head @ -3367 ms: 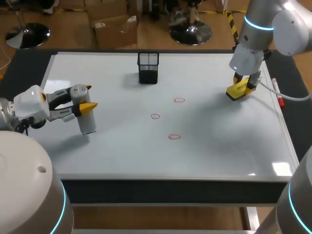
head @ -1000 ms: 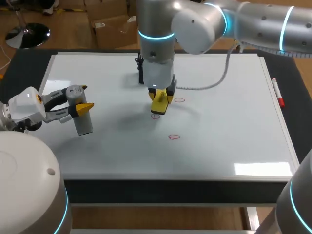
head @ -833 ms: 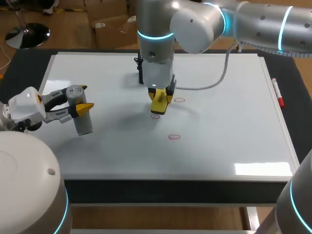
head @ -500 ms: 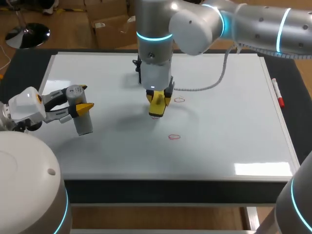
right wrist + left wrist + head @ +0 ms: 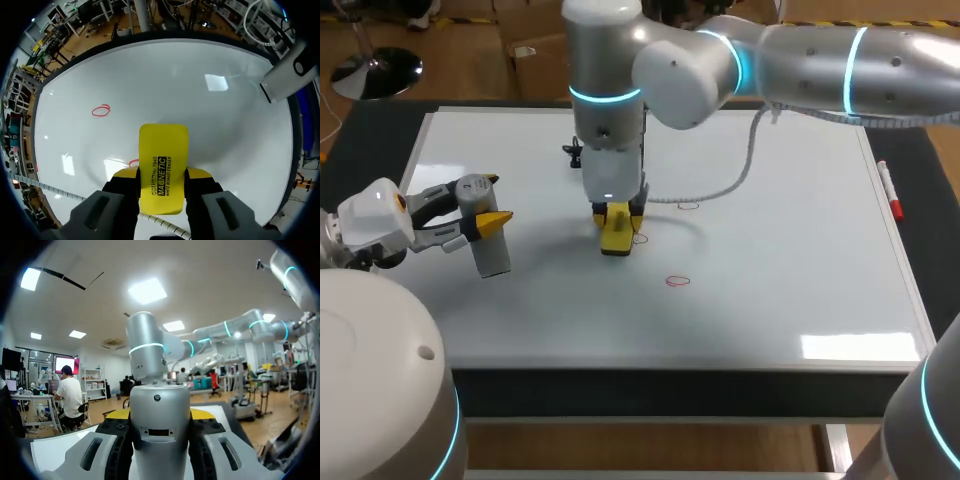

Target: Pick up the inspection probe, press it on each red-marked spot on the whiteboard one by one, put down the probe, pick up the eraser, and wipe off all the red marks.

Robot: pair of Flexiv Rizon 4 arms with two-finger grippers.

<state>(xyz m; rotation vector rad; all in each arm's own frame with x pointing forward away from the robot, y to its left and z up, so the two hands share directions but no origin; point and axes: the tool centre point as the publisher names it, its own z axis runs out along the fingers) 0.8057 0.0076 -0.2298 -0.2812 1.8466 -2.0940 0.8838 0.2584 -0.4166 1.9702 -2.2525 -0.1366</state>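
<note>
Your right hand (image 5: 615, 216) grips the eraser (image 5: 615, 239) felt-down, apparently touching the whiteboard (image 5: 770, 250) beside the middle red mark (image 5: 639, 238), ready to wipe; your left hand (image 5: 493, 200) clamps the probe (image 5: 496, 252) (well aside, out of the way).

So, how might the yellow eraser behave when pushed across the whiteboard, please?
The eraser looks a stiff, flat block, so it probably holds its shape between the right jaws. The whiteboard looks glossy, so it should slide easily.

A robotics lab — the left arm (image 5: 375, 215) and right arm (image 5: 800, 65), grey with glowing cyan rings, stand over a whiteboard (image 5: 790, 250) laid flat on a table (image 5: 620, 383).
</note>
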